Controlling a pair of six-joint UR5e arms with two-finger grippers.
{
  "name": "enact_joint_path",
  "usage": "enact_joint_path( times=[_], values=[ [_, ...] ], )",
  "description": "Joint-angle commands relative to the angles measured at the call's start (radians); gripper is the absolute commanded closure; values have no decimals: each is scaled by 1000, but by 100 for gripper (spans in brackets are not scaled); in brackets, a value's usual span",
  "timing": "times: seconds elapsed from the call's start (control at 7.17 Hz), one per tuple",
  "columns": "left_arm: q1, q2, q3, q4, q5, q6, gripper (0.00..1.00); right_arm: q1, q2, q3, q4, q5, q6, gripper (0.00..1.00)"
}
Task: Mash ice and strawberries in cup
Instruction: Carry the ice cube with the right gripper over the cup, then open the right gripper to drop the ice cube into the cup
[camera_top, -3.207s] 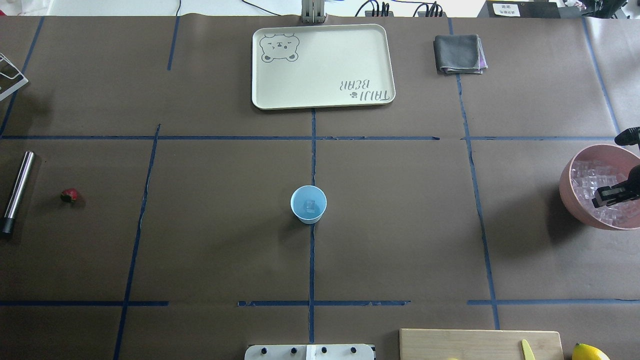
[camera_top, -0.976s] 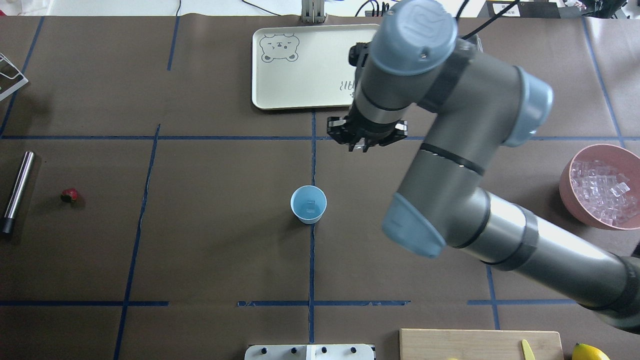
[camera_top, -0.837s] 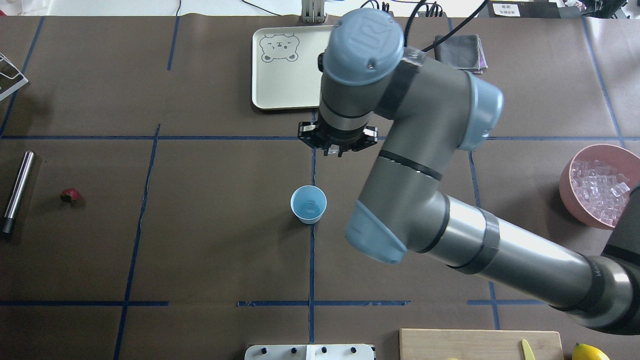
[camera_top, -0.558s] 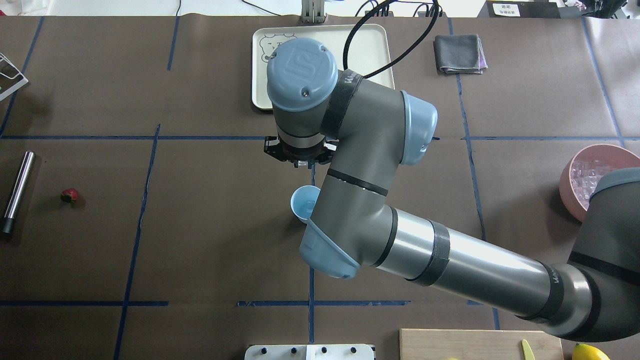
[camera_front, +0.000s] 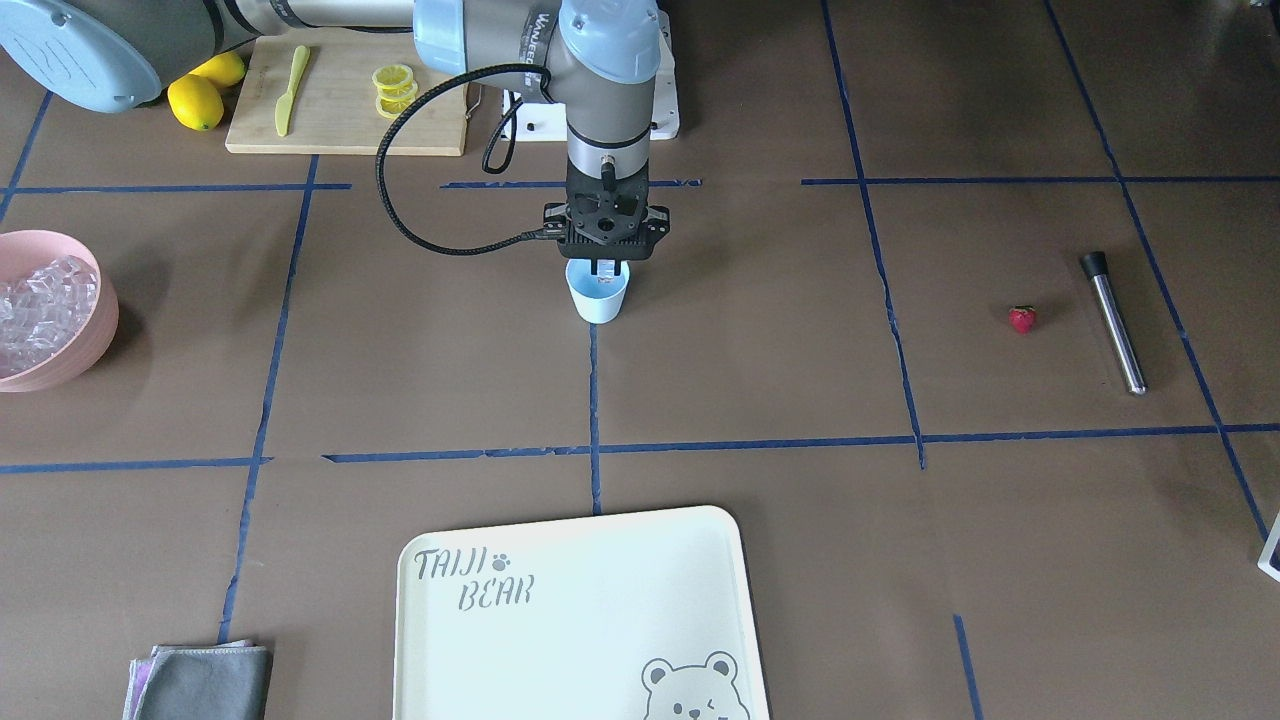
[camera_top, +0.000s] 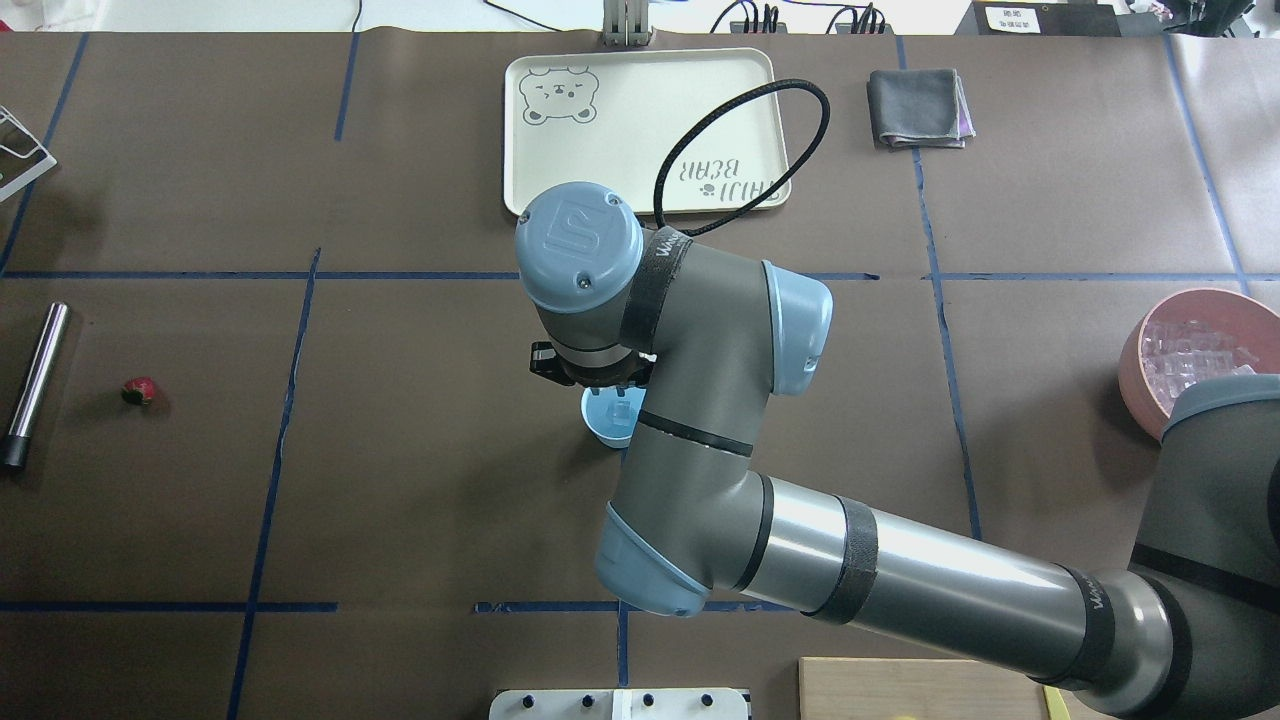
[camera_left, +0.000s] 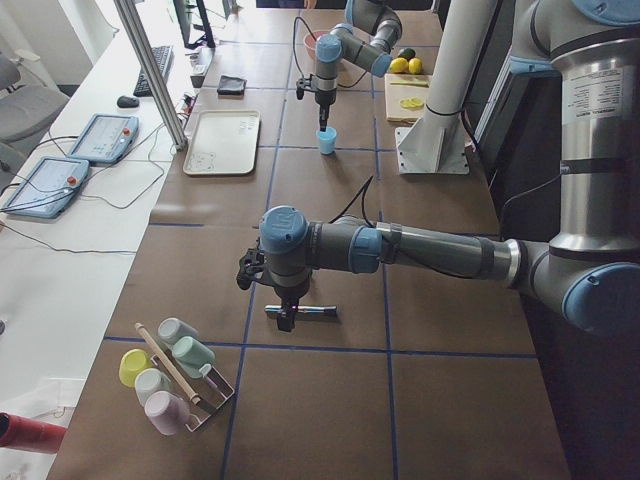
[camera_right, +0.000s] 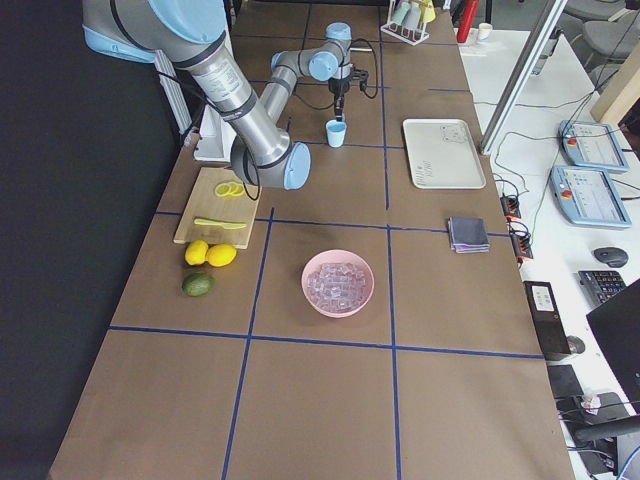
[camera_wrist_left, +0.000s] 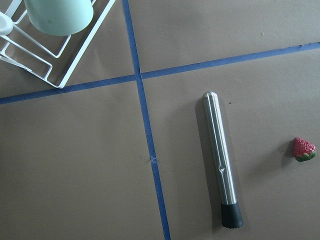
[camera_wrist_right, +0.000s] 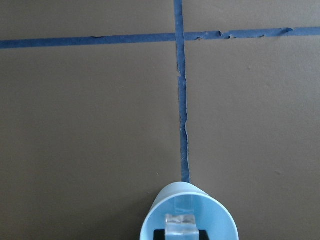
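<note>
The pale blue cup (camera_front: 598, 302) stands at the table's middle on a blue tape line. My right gripper (camera_front: 607, 268) hangs just over its mouth, shut on a clear cube of ice (camera_wrist_right: 180, 223) held between its dark fingertips above the cup (camera_wrist_right: 220, 220). In the overhead view the right wrist covers part of the cup (camera_top: 605, 427). The red strawberry (camera_front: 1021, 319) lies far off beside a steel muddler (camera_front: 1112, 322). My left gripper (camera_left: 286, 322) hovers over that muddler (camera_wrist_left: 220, 157), near the strawberry (camera_wrist_left: 303, 149); I cannot tell if it is open or shut.
A pink bowl (camera_front: 95, 330) of ice cubes sits at the table's right end. A cream bear tray (camera_top: 640, 120) and a grey cloth (camera_top: 918, 107) lie at the far side. A cutting board (camera_front: 340, 120) with lemon slices, lemons (camera_front: 195, 102) and a cup rack (camera_wrist_left: 55, 60) sit at the edges.
My right arm swung from the pink bowl across the table and came down over the cup with an ice cube. The strawberry and muddler have not moved.
</note>
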Motion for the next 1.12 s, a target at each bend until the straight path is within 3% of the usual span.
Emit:
enact_joint_path(
  times=[0.0,0.14,0.98],
  values=[
    [0,0,2,0,0,0,0,-8,-14,-1,3,1,-20,81],
    [0,0,4,-1,0,0,0,-11,-13,3,3,-11,-2,2],
    [2,0,2,-1,0,0,0,-2,-16,9,5,-14,-4,1]
  ],
)
